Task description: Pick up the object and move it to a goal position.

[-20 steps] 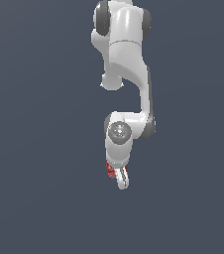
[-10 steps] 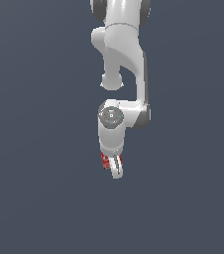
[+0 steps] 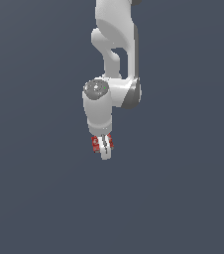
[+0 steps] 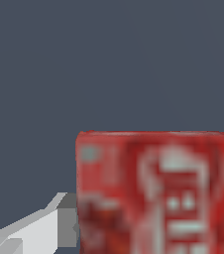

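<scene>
Shown from the exterior view, the white Panda arm [image 3: 115, 64] descends from the upper edge of the picture against a featureless dark grey-blue background [image 3: 29, 149], folds at a grey-capped joint [image 3: 97, 89], and ends in a downward-pointing wrist. At its lower end sits the gripper [image 3: 104, 147], with red showing on both sides of its white fingers. That red belongs to the object [image 3: 96, 144], a small boxy block that appears clamped between the fingers and clear of any visible support. In the wrist view the object [image 4: 156, 193] fills the near field as a red face with blurred whitish marks, and one pale finger [image 4: 44, 228] presses against its side edge; the opposite finger lies outside that picture. The hand therefore reads as closed around the block, which hangs at the arm's tip.

Judged from this, the pick is done and the carry is the step in hand. No goal marker is visible in either view, so its direction cannot be told. The next move calls for steady translation with a firm grip maintained, since any slackening would drop the block.
</scene>
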Controlling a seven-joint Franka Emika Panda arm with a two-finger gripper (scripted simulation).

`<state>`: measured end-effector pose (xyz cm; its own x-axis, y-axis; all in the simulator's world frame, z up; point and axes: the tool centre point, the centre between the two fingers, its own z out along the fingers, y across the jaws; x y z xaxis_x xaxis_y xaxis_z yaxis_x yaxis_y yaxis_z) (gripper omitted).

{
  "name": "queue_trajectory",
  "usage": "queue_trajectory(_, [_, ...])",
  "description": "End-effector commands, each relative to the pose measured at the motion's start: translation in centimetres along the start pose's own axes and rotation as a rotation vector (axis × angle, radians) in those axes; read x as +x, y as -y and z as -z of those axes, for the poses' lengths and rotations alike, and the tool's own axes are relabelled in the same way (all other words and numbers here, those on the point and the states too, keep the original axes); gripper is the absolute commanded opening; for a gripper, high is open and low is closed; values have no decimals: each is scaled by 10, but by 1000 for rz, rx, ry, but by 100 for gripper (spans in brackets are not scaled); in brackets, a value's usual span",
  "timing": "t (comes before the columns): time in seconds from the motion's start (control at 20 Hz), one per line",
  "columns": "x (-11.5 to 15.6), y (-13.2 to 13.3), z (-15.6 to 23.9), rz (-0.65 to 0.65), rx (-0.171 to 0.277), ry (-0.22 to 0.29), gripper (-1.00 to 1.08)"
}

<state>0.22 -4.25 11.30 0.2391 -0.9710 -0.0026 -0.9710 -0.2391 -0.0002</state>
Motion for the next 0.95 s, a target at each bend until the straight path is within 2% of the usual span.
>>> queue_trajectory(0.0, [6,-15,14,0,0,1,-100])
queue_trajectory(0.45, [25,-50,50,0,0,0,-100])
queue_trajectory(0.9, [30,-58,61,0,0,-2,-100])
